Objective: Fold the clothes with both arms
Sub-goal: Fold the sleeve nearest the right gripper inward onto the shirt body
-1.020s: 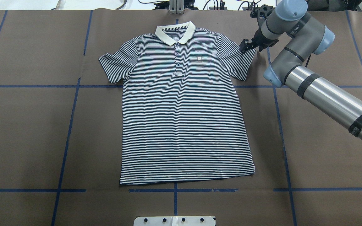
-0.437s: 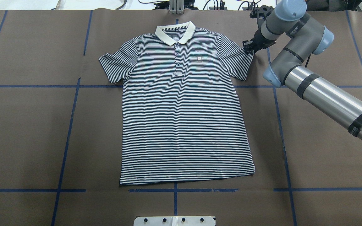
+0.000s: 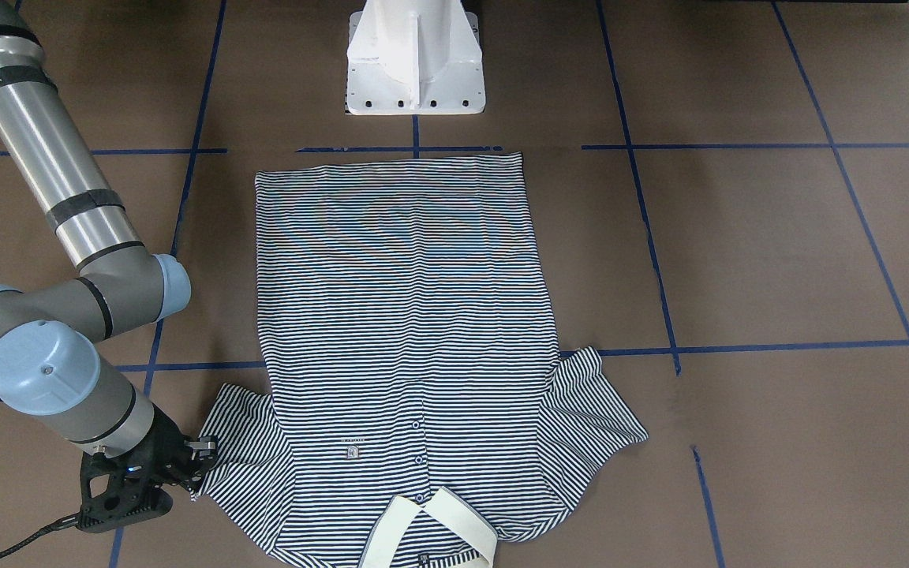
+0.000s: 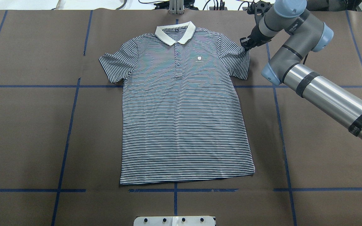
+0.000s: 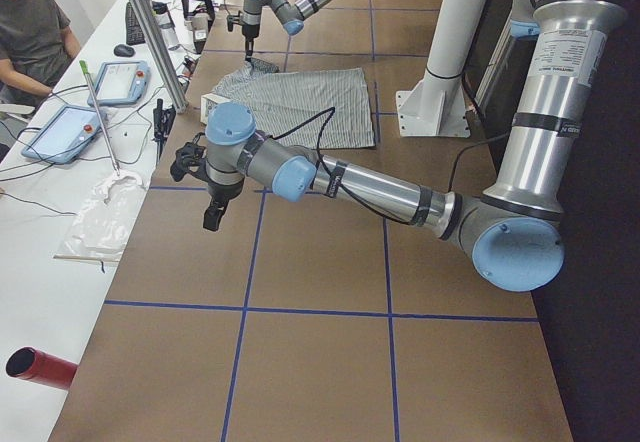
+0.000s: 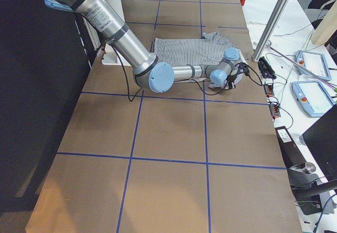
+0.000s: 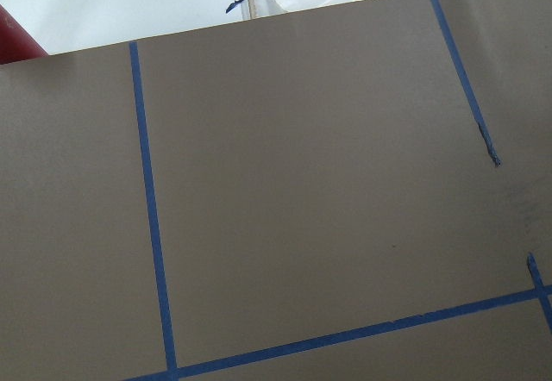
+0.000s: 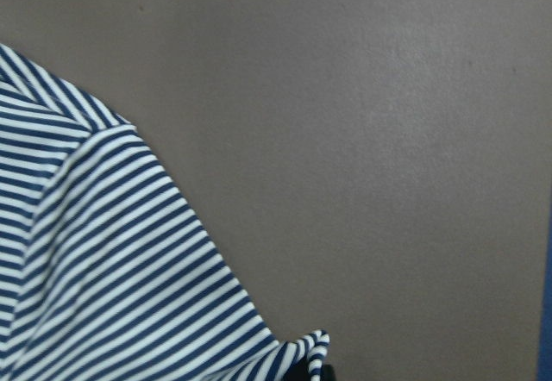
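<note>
Navy-and-white striped short-sleeved polo shirt (image 4: pixel 184 119) lies flat on the brown paper-covered counter (image 4: pixel 27 125), cream collar on the far side from the robot; black right fingers (image 4: pixel 245 44) clamped on its robot-right sleeve corner, fabric bunched in the grip; left fingers (image 5: pixel 212 219) hang above the counter, well apart from the shirt, and I cannot tell their grip state.

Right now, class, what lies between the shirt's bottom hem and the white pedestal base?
Between the polo shirt and the pedestal base lies only brown table cover crossed by blue tape, shown in the front-facing view.
</note>
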Controlling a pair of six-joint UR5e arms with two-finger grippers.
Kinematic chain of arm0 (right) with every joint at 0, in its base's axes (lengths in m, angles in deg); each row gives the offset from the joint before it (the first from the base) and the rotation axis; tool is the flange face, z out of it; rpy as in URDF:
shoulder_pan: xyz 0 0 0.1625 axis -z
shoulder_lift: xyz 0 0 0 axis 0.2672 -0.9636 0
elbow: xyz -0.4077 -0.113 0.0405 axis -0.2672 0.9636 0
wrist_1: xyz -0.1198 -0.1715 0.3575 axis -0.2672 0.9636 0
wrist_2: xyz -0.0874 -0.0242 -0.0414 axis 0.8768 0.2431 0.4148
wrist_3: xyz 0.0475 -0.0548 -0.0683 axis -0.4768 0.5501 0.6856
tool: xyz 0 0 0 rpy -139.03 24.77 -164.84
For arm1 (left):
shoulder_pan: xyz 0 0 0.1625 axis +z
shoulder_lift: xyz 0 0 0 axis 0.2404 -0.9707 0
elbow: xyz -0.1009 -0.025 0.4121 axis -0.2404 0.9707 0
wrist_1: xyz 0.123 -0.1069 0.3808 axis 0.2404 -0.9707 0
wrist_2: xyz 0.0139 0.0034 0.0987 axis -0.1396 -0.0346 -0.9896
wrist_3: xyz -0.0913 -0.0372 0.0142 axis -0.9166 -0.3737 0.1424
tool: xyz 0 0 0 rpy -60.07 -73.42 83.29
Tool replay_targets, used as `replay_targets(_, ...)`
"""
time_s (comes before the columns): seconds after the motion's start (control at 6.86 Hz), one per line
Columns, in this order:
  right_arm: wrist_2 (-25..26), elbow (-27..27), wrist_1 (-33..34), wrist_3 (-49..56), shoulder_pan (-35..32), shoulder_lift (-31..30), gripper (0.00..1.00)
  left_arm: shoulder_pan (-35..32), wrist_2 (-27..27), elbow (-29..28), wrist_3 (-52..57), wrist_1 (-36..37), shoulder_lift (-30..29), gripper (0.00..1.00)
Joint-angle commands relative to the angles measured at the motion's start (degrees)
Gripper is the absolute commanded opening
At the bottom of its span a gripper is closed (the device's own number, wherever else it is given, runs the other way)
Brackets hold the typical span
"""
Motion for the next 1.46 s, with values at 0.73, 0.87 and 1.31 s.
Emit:
replay_targets(0.73,4.2,-1.5,6.8,-1.8,6.4,9.4,0.00,-0.1,-0.5,0.5,0.3,-0.1,0.4,1.00)
replay_targets(0.87,7.6,2.5,6.8,-1.9,7.8,12.5,0.00,-0.4,-0.5,0.9,0.3,-0.1,0.4,1.00)
replay_targets(1.31,10.6,4.1,6.6,-1.9,9.6,13.1,0.99,-0.4,-0.5,1.6,0.2,-0.1,0.6,1.00)
